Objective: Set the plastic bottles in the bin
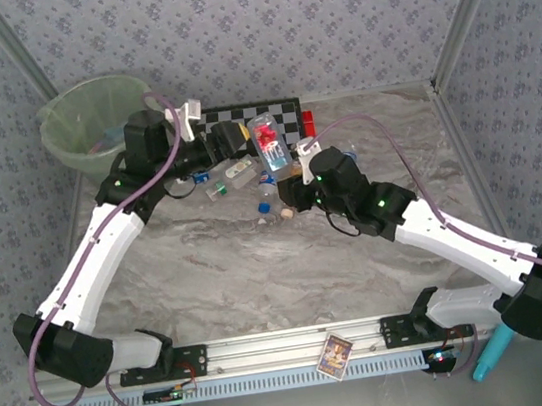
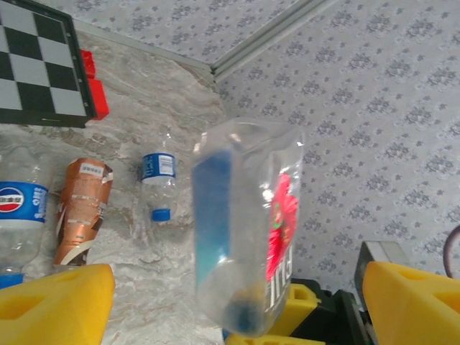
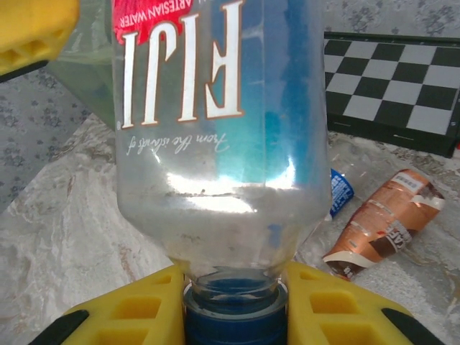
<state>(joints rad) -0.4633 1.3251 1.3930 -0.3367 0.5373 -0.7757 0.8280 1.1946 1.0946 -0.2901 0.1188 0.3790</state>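
We identify both arms, left arm (image 1: pixel 96 253) and right arm (image 1: pixel 463 237), by white link shells and black joint housings. A lilac cable (image 1: pixel 32 368) loops along each. A green indicator light (image 1: pixel 382 204) marks the right arm. The pincer fingers (image 2: pixel 57 302) are yellow, with moulded recesses.

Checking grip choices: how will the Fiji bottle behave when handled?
The Fiji bottle looks empty, so it is probably light. Its flat sides suggest it won't roll easily. Pinched at one end by the right gripper, it may swing.
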